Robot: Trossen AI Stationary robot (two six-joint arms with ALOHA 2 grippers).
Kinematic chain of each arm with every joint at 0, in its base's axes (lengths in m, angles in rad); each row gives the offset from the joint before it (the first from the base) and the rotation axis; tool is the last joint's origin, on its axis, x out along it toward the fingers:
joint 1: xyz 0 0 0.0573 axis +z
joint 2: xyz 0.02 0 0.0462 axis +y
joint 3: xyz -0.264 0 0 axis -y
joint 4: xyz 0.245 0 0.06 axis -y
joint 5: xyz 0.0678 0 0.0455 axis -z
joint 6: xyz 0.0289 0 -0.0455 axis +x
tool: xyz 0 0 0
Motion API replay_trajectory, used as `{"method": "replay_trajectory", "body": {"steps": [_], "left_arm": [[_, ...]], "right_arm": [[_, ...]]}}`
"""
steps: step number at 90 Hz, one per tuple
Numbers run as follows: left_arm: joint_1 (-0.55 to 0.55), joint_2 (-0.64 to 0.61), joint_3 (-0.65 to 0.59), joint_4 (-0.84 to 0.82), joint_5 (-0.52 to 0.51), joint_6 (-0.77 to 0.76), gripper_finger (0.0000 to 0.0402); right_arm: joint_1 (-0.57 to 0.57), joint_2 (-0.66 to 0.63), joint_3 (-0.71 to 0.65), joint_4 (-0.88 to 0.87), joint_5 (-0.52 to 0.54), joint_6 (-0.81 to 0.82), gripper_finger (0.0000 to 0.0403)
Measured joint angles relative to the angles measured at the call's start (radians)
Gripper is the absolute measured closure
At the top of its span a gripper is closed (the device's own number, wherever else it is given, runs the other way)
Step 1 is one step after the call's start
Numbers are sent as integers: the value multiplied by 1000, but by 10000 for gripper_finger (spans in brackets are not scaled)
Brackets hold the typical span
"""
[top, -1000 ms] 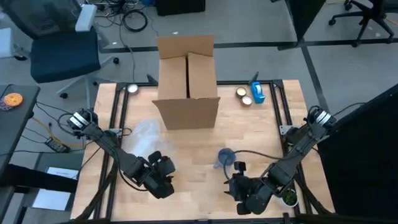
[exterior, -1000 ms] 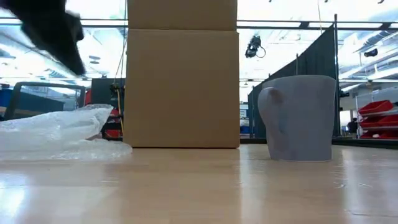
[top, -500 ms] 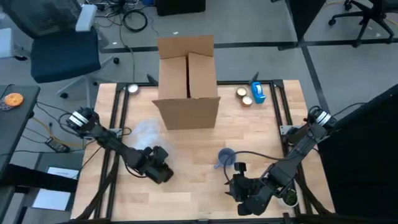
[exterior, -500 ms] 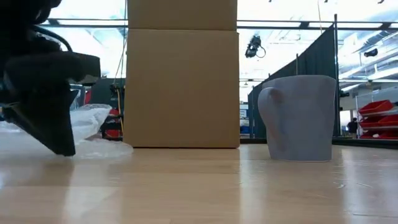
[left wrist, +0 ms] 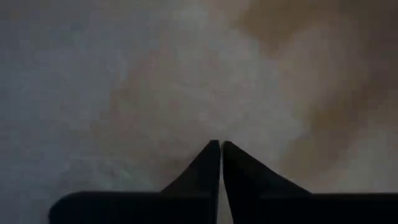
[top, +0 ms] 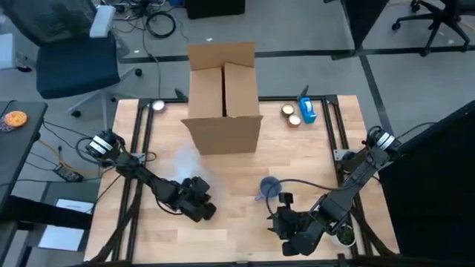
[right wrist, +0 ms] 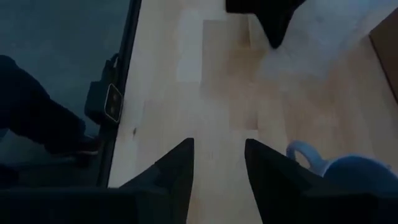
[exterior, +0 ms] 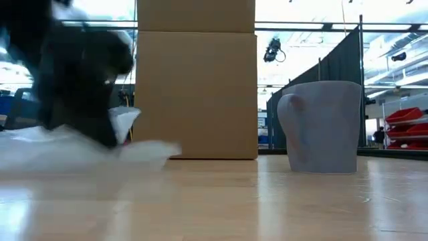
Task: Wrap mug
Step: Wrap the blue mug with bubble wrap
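Wrapping not yet begun, by the look of it. Mug (top: pixel 270 188) bare and upright on the worktop (top: pixel 237 230), in front of the box (top: pixel 224 96), well apart from the wrap (top: pixel 178 159). Left gripper (top: pixel 199 208) low at the wrap's near edge, fingers (left wrist: pixel 208 171) pressed together, seemingly pinching the film and dragging it; blurred in the low view, so grip not certain. Right gripper (top: pixel 291 236) waiting near the front edge, just beside the mug, fingers (right wrist: pixel 180 165) apart and holding nothing. Left to do: bringing wrap under or beside the mug, setting the mug on it, folding the film round.
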Motion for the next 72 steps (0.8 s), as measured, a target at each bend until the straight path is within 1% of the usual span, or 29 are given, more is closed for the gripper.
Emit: {"method": "replay_trajectory", "body": {"steps": [7,18,28,32,41,49,57,65,72], "left_arm": [[-1,-11,93,-7,10,81,401],[-1,-27,269,-108,30,228,402],[-3,-46,442,-249,23,345,402],[-9,-50,506,-311,12,378,402],[-22,-50,639,-445,-58,425,402],[-39,-54,742,-572,-143,429,402],[-58,-55,807,-694,-226,389,402],[-79,-64,839,-818,-299,306,401],[-100,-85,844,-890,-344,232,402]], "right_arm": [[0,0,0,-2,-1,-2,284],[1,0,0,-2,-1,-22,284],[1,0,0,-4,-1,-24,284],[1,0,0,-3,-1,-25,284],[3,0,0,-8,-1,-25,284],[4,0,0,-11,-2,-17,284],[9,0,0,-17,-11,-8,284],[11,0,0,-20,-26,5,284],[17,0,0,-22,-28,11,284]]}}
